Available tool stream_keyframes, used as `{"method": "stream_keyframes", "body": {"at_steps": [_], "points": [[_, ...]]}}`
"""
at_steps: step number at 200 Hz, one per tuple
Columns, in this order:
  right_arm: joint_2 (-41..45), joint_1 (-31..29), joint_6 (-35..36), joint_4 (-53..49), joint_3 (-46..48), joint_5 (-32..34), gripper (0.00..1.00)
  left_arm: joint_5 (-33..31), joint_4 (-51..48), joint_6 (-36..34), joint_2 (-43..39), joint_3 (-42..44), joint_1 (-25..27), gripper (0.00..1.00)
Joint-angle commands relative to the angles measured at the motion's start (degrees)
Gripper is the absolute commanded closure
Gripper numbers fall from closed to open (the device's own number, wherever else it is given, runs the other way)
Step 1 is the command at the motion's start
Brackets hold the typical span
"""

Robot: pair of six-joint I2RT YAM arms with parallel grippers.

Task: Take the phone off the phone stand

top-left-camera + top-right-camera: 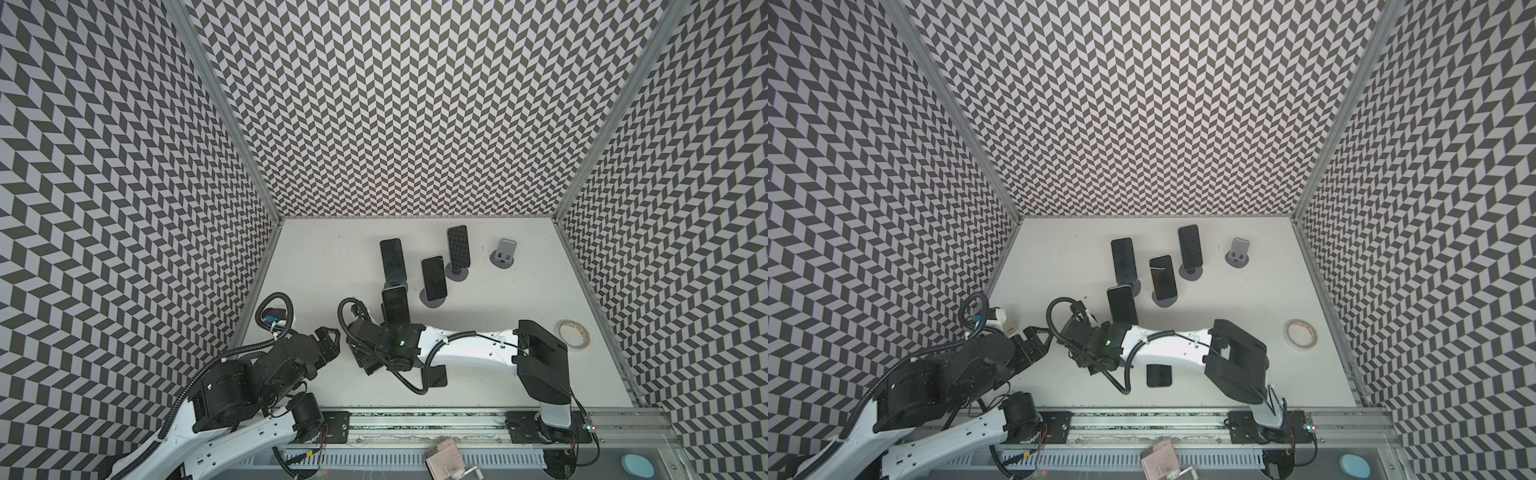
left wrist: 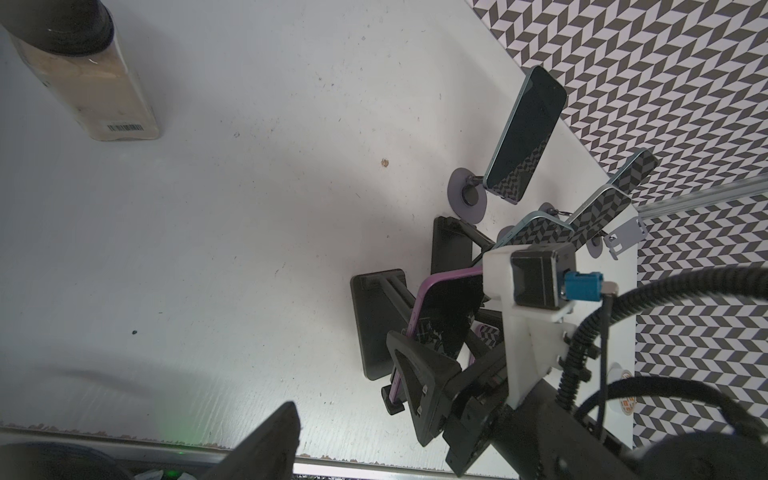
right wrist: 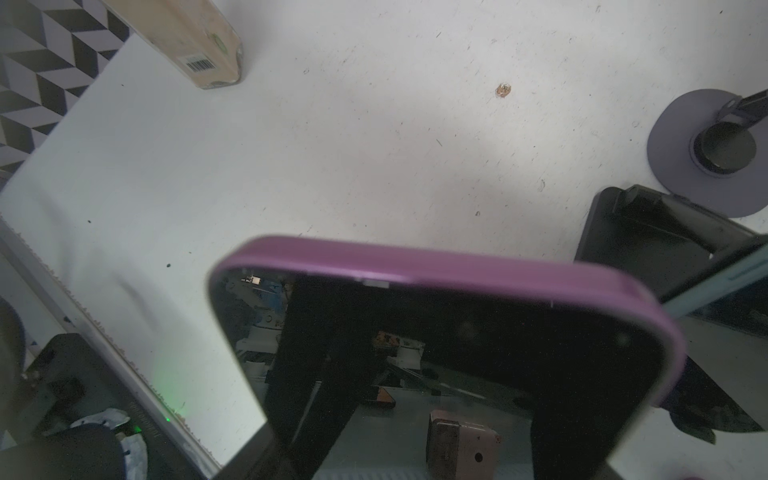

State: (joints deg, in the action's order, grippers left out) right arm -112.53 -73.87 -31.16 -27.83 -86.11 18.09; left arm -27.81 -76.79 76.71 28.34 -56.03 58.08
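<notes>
Purple phone (image 2: 444,307), probably light, stiff and glass-slick, leans on its black stand (image 2: 374,332) near the worktop's middle. The right hand (image 1: 396,328) clasps its long edges low down, a sound hold. The left hand (image 1: 330,347) gapes wide.

The left half of the surface (image 1: 332,266) lies open from the back wall to the left arm, with only a bottle (image 2: 83,83) near the left wall. The middle back is crowded: a cluster of phones on stands (image 1: 433,277) leaves narrow gaps, and the purple phone (image 1: 395,307) stands just before them. The right arm (image 1: 465,349) bars the front middle. Open room lies between the empty stand (image 1: 504,253) and the tape roll (image 1: 573,334)
</notes>
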Motion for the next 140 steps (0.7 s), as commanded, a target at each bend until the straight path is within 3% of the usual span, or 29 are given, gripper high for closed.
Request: {"method": "stream_keyframes", "body": {"at_steps": [1,140], "points": [[1.77,-0.26,0.63,1.88,-0.09,1.16,0.31,-1.98,-0.99,0.89,-0.58,0.22,-0.16,0.1],[4.92,-0.29,0.74,6.37,2.82,0.55,0.33,-2.24,-0.98,1.47,-0.2,0.53,-0.16,0.1]]}}
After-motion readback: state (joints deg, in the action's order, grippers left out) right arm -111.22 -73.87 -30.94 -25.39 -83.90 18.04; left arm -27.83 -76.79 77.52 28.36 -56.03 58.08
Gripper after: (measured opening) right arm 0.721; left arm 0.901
